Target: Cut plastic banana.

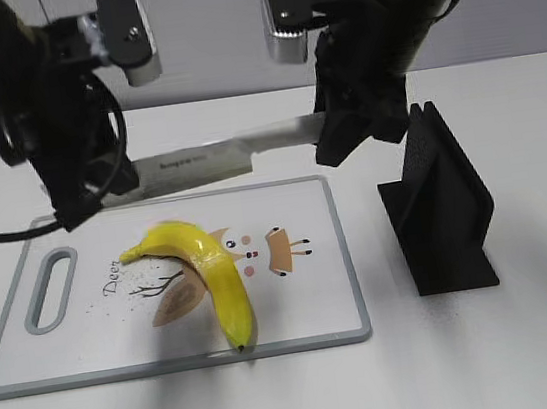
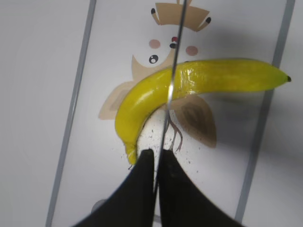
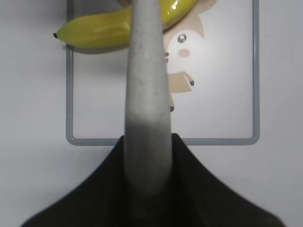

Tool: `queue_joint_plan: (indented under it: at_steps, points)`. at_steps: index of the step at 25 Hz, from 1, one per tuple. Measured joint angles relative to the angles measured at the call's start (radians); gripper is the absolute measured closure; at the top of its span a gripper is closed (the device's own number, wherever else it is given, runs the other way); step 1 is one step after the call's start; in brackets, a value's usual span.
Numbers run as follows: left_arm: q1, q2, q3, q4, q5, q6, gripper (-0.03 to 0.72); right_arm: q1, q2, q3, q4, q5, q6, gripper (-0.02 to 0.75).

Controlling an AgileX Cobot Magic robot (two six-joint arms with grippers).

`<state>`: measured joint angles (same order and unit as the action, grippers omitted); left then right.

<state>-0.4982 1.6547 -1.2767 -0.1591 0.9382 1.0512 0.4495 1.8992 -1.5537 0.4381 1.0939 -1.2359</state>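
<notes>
The plastic banana (image 1: 209, 268) lies yellow and curved on the white cutting board (image 1: 306, 301), dark tip toward the front edge. A knife (image 1: 212, 160) hangs level in the air over the far part of the board, apart from the banana. My left gripper (image 1: 91, 193) is shut on the blade's tip end. My right gripper (image 1: 331, 141) is shut on the grey handle (image 3: 147, 94). In the left wrist view the thin blade (image 2: 169, 94) passes between the jaws (image 2: 156, 156) and crosses above the banana (image 2: 213, 78) near mid-length. The right wrist view shows the banana (image 3: 94, 30) beyond the handle.
A black knife stand (image 1: 440, 208) sits on the white table right of the board. The board has a grey rim (image 3: 161, 140), a handle slot (image 1: 51, 289) at its left end and a cartoon deer print.
</notes>
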Motion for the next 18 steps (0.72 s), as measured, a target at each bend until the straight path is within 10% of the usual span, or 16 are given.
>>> queue_joint_plan:
  at_steps: [18]
  points:
    - [0.0,0.223,0.155,-0.054,-0.268,0.001,0.69,0.005,0.28,-0.013,-0.084,-0.051,0.122,0.503]
